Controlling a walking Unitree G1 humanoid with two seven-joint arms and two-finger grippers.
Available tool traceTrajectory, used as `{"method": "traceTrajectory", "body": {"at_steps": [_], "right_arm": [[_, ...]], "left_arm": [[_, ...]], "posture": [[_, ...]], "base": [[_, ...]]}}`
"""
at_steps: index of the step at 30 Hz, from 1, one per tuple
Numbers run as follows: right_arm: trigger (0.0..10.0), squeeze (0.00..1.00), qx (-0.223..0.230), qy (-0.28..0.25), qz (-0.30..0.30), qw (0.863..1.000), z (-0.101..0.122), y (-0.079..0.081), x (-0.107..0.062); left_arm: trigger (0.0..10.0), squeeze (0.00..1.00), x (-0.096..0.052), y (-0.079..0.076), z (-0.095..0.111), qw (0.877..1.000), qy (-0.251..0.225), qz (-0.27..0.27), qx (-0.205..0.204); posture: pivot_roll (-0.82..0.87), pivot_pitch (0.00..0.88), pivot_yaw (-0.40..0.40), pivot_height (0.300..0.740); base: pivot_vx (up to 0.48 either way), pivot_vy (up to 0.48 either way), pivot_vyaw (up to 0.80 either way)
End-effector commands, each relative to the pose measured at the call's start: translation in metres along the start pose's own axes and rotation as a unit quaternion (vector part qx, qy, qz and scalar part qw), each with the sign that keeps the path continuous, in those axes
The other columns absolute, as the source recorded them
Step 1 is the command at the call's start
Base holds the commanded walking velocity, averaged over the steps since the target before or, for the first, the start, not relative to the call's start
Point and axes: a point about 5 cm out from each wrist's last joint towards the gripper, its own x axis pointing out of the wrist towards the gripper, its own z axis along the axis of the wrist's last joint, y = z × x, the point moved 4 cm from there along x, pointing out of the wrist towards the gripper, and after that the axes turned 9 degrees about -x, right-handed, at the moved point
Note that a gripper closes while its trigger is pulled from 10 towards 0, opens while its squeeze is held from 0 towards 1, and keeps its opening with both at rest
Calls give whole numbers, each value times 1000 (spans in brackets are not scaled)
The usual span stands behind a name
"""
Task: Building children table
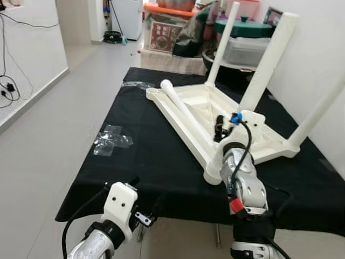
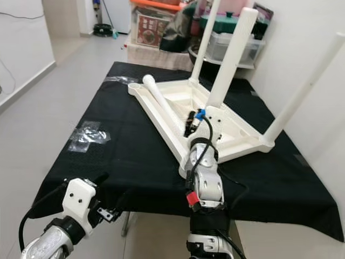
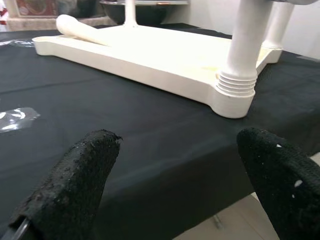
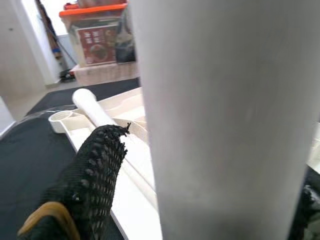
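From the head views we see the upturned white tabletop (image 1: 202, 116) on the black cloth (image 1: 145, 156), three legs standing, a loose fourth leg (image 1: 180, 105) lying in it, and our right gripper (image 1: 222, 128) around the near-corner leg (image 1: 267, 65). Our left wrist view shows our left gripper (image 3: 187, 172) spread wide and empty before that leg's threaded base. Our right wrist view shows the leg between our fingers (image 4: 95, 170), so we judge we're seating it; the loose leg comes next.

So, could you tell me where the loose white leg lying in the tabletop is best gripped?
Grip the loose leg around its mid-shaft, coming from above: it lies flat in the upturned tabletop, its round shaft bare on top. The left pincer is open and free.
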Motion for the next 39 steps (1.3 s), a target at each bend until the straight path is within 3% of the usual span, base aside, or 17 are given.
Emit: {"method": "traceTrajectory", "body": {"at_steps": [1,2,5,8,10,12,15,17,19,20,21,24,27,28,36,37,39], "right_arm": [[10000,0,38,-8,34,999,-6,17,-4],[10000,0,38,-8,34,999,-6,17,-4],[10000,0,46,-44,229,971,7,11,11],[10000,0,44,-41,277,959,7,11,11],[10000,0,32,6,420,907,-5,20,-5],[10000,0,32,6,420,907,-5,20,-5],[10000,0,5,39,585,810,-6,26,-27],[10000,0,5,39,585,810,-6,26,-27],[10000,0,-8,33,637,770,1,33,-29],[10000,0,-8,33,637,770,1,33,-29],[10000,0,-10,23,658,753,6,37,-28],[10000,0,-1,2,676,737,15,45,-24],[10000,0,6,-5,680,733,17,48,-23],[0,0,24,-13,662,749,18,53,-18],[0,0,29,-11,632,774,6,47,-18],[0,0,26,8,608,793,-1,44,-15],[0,0,26,8,608,793,-1,44,-15]], "left_arm": [[10000,0,1,-2,-4,1000,6,-2,-5],[10000,0,1,-2,-4,1000,6,-2,-5],[10000,0,2,-3,-5,1000,6,-4,-8],[10000,0,3,-3,-5,1000,6,-4,-9],[10000,0,4,-3,-5,1000,5,-4,-10],[10000,0,4,-3,-5,1000,5,-4,-10],[10000,0,4,-3,-6,1000,5,-2,-10],[10000,0,4,-3,-6,1000,5,-2,-10],[10000,0,3,-3,-6,1000,5,-1,-9],[10000,0,3,-3,-6,1000,5,-1,-9],[10000,0,3,-3,-6,1000,5,-1,-9],[10000,0,3,-4,-7,1000,6,-1,-9],[10000,0,2,-4,-7,1000,6,-1,-9],[10000,0,1,-5,-8,1000,8,-2,-9],[10000,0,1,-5,-9,1000,10,-3,-10],[10000,0,2,-5,-9,1000,10,-3,-10],[10000,0,2,-5,-9,1000,10,-3,-10]], "posture": [[124,38,-138,740],[124,38,-138,740],[115,34,-138,740],[115,34,-138,740],[122,31,-144,740],[122,31,-144,740],[139,21,-156,740],[139,21,-156,740],[149,18,-156,740],[149,18,-156,740],[151,17,-158,740],[157,12,-160,740],[162,8,-162,740],[165,5,-163,740],[155,0,-158,740],[147,3,-153,740],[147,3,-153,740]], "base": [[0,0,0],[0,0,0],[0,0,0],[0,0,0],[0,0,0],[0,0,0],[0,0,0],[0,0,0],[0,0,0],[0,0,0],[0,0,0],[0,0,0],[0,0,0],[0,0,0],[0,0,0],[0,0,0],[0,0,0]]}}
